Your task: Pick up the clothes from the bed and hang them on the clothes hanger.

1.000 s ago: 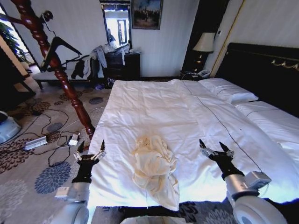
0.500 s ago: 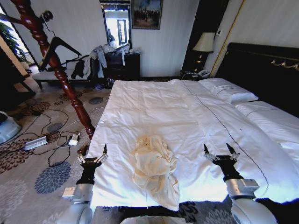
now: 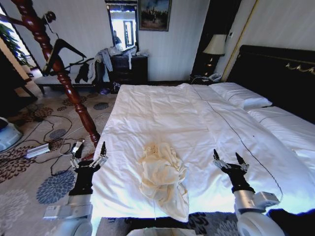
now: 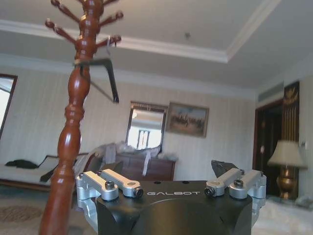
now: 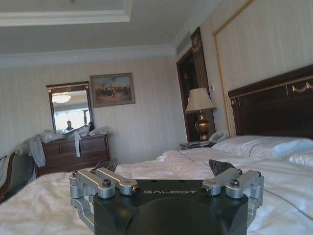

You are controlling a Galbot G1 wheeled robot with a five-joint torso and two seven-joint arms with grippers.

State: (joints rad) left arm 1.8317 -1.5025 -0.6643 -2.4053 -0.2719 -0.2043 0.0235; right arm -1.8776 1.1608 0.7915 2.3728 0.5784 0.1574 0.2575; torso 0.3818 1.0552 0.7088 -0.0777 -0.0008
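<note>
The clothes, a crumpled pale cream-yellow garment, lie on the bed near its front edge, between my two arms. My left gripper stands open beside the bed's left edge, left of the garment and apart from it. My right gripper is open over the quilt to the garment's right, holding nothing. The black clothes hanger hangs on the reddish-brown wooden pole at the far left. In the left wrist view the open left gripper faces the hanger. The right wrist view has the open right gripper low over the bed.
Cables and a power strip lie on the patterned carpet left of the bed. A dark dresser with grey and dark garments stands at the back. A lamp and black headboard are on the right.
My left gripper has risen a little beside the bed's edge. The right gripper has barely moved. The garment lies as before.
</note>
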